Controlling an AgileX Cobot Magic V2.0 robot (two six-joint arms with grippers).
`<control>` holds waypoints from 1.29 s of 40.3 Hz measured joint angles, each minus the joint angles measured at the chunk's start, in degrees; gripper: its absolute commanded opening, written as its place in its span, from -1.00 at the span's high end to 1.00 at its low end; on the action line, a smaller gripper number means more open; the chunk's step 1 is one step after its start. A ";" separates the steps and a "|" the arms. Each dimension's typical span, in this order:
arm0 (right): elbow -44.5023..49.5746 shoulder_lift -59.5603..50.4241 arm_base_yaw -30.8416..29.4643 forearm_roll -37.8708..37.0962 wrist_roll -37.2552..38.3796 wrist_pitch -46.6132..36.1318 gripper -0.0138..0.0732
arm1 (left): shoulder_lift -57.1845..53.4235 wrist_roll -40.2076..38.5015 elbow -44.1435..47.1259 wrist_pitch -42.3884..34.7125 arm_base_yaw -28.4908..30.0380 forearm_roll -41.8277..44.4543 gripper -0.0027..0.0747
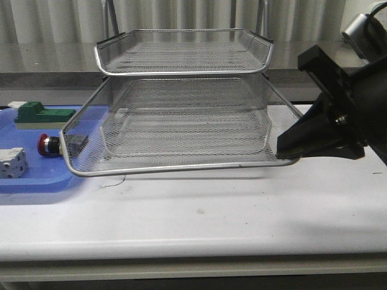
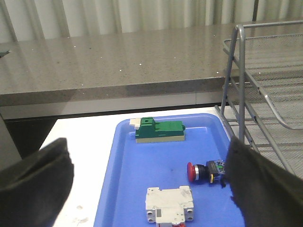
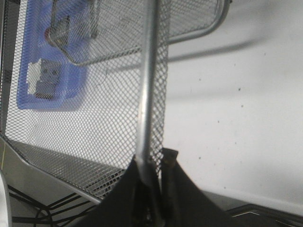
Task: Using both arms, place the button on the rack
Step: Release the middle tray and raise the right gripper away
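Red-headed button [image 2: 204,170] lying on its side on the blue tray [image 2: 137,189], head pointing away from the rack [image 1: 181,115], body end just beside the rack's near-left corner. Seen through the mesh of the pulled-out tray [image 1: 181,130] in the front view. White block [image 2: 169,205] on the same blue tray, near the button; green block [image 2: 159,131] farther back on it, well apart from the button. Blue tray flat on the white counter [image 1: 199,211], touching or just beside the rack's left side. Right tool [image 3: 150,175] clamped narrow on the pulled-out tray's side rim at the rack's right. Left tool [image 2: 147,189] spread wide above the blue tray, gripping nothing, button between its fingers in the wrist view.
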 measured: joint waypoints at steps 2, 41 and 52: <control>0.82 -0.66 0.10 0.00 -0.26 0.14 0.68 | 0.00 0.00 0.00 0.00 0.00 0.00 -0.67; 0.65 -18.98 -1.77 -6.13 -1.58 -3.65 0.71 | 0.00 0.00 0.00 -0.10 0.00 0.00 -0.67; -8.87 -22.80 -1.77 -30.40 11.55 -3.58 0.82 | 0.00 0.00 0.00 -0.10 0.00 0.00 -0.67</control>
